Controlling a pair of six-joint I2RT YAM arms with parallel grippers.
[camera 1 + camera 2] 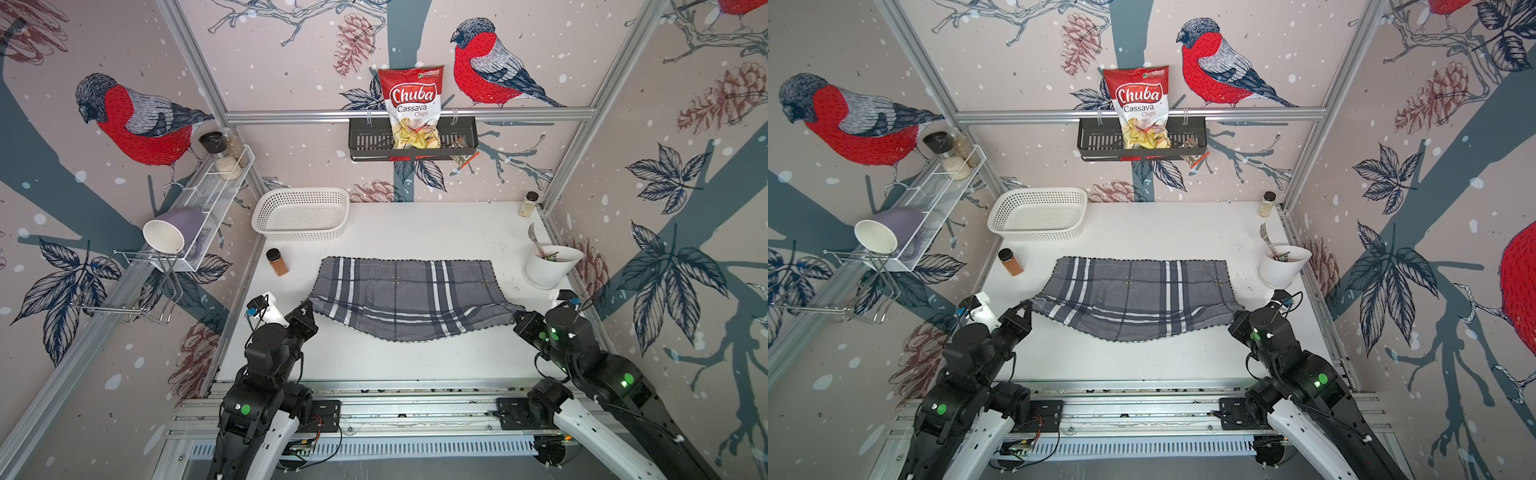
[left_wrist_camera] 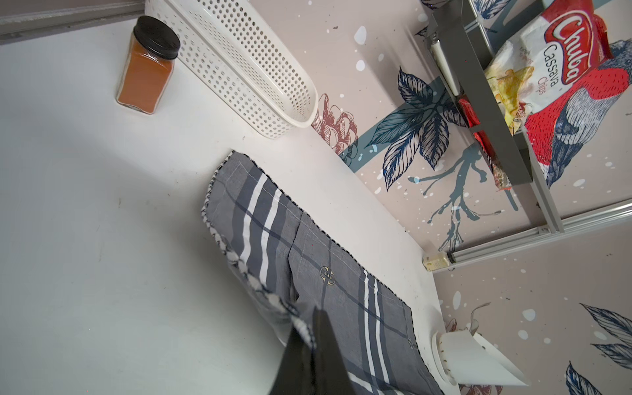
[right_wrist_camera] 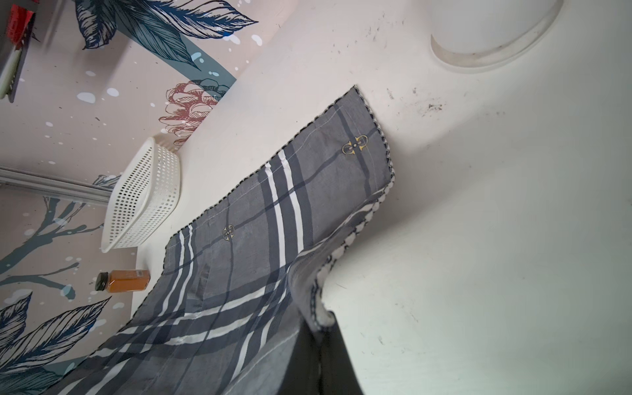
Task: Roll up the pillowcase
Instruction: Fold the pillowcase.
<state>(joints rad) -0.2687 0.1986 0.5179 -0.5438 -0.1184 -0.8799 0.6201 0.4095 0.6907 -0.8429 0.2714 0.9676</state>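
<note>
Two near corners of our thin grey plaid cloth pillowcase (image 1: 405, 291), its far half on the white table (image 1: 415, 361), sit clamped in the black left gripper (image 1: 308, 309) and right gripper (image 1: 516, 311). We judge it light and limp; the stitched corners grip best.

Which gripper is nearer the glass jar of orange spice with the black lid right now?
Left. The left gripper, shut on a near corner of the grey plaid pillowcase, sits close to the orange spice jar; the right gripper holds the opposite near corner, across the whole cloth.
</note>
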